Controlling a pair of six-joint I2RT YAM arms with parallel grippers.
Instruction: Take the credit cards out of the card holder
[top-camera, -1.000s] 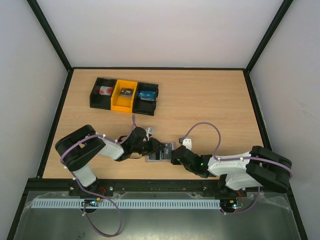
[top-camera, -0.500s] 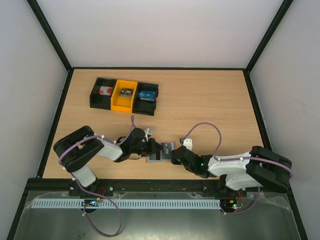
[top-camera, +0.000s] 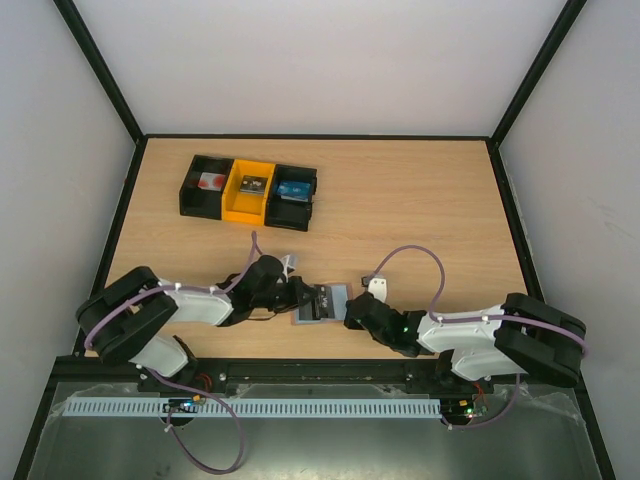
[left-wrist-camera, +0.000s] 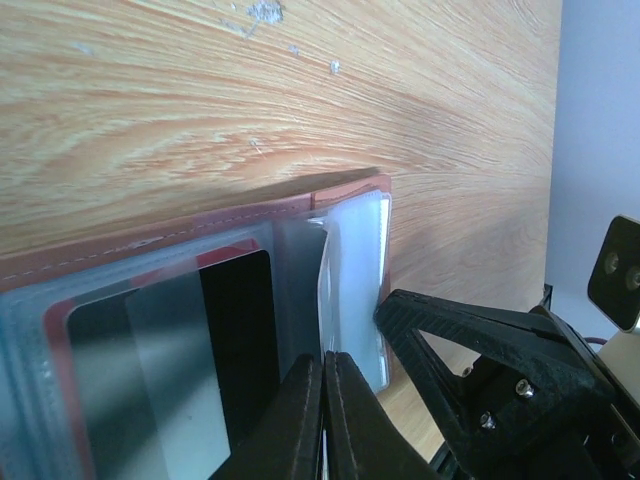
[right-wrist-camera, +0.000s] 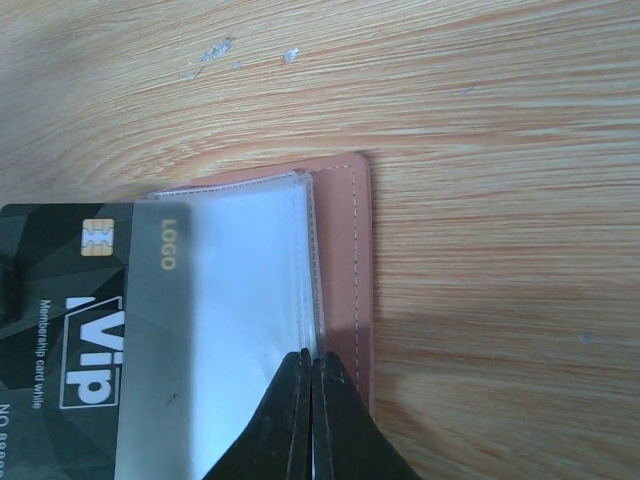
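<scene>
The card holder (top-camera: 310, 317) lies open on the table between both arms, brown rim (left-wrist-camera: 200, 226) out and clear pocket leaves up. A black credit card (right-wrist-camera: 70, 330) marked "ViP" and "LOGO" sits partly under a translucent pocket; it also shows as a dark card (left-wrist-camera: 235, 330) in the left wrist view. My left gripper (left-wrist-camera: 325, 362) is shut on the thin upright edge of the black credit card. My right gripper (right-wrist-camera: 312, 360) is shut on the pocket edge beside the holder's pink-brown border (right-wrist-camera: 342, 250). Its black fingers (left-wrist-camera: 450, 330) stand just right of the left jaws.
A row of bins (top-camera: 248, 190), black, yellow and black, stands at the back left with small items inside. Black frame rails edge the table. Both arms (top-camera: 190, 305) lie low along the near edge.
The left jaws have closed on the black credit card. The left gripper has risen slightly and drawn back toward the left. The right arm has barely moved.
</scene>
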